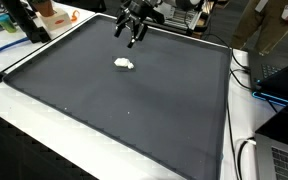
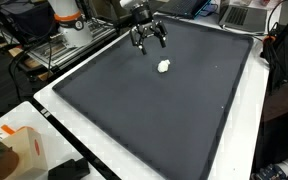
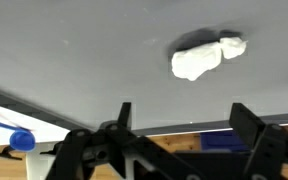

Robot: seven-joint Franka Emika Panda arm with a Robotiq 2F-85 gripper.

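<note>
Finds the gripper hovering above the far end of the dark mat, jaws spread wide apart and holding nothing. Places the small, crumpled white lump flat on the mat, near the gripper but clear of it, a little toward the mat's middle in both exterior views. In the wrist view, shows the white lump ahead of the fingers and off to one side rather than centred between them. Risks, on a straight descent with that sideways offset, landing one finger on the lump and merely pushing or flattening it. Risks a skid across the smooth mat as well, judging by how light and loose the lump looks. Could scrape or snag the mat with the fingertips if lowered too far, since so low a thing calls for a pinch right at the surface. May catch only a loose edge on closing and lose it on lifting. Cannot tell from these views how soft the lump is.
</note>
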